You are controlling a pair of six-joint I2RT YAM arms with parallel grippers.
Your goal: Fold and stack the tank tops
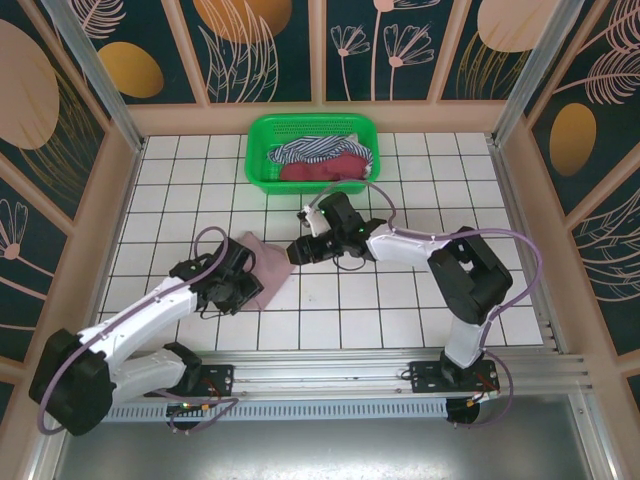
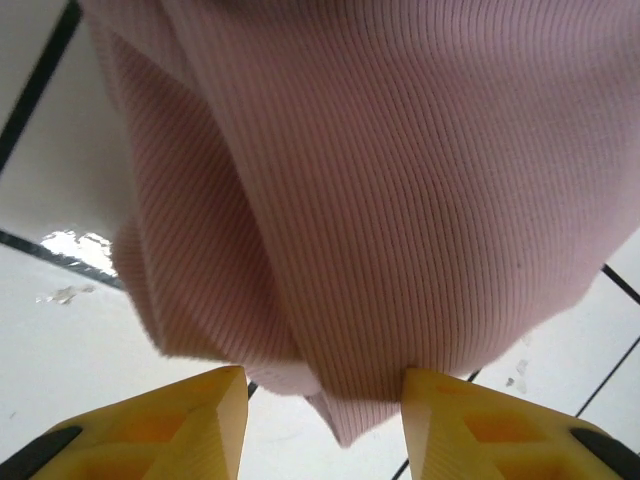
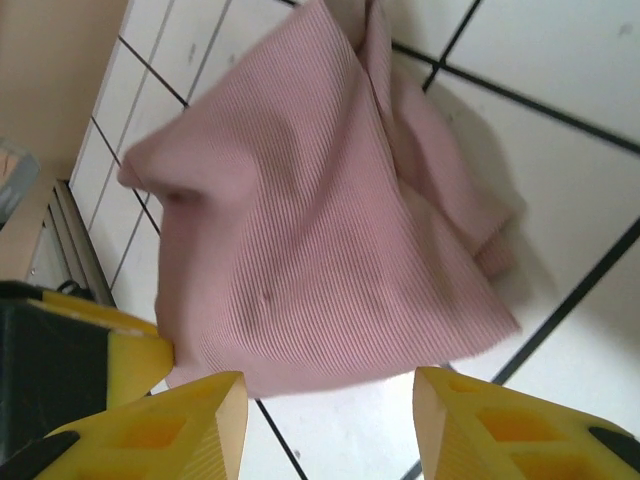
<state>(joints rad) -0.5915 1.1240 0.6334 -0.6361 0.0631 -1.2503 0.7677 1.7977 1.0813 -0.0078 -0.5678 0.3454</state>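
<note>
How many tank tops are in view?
3. The pink top is on the table; striped top and maroon top in the green basket. Others may hide beneath them.

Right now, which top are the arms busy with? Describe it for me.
On the tiled table, look nearer than the green basket, left of centre. Between the left gripper and right gripper lies the pink top. It's plain pink and out on the tiles; the striped top and red top sit in the basket.

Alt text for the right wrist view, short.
A dusty pink ribbed tank top lies bunched on the white tiled table, its near edge just ahead of the right end effector, whose yellow fingers stand apart.
</note>
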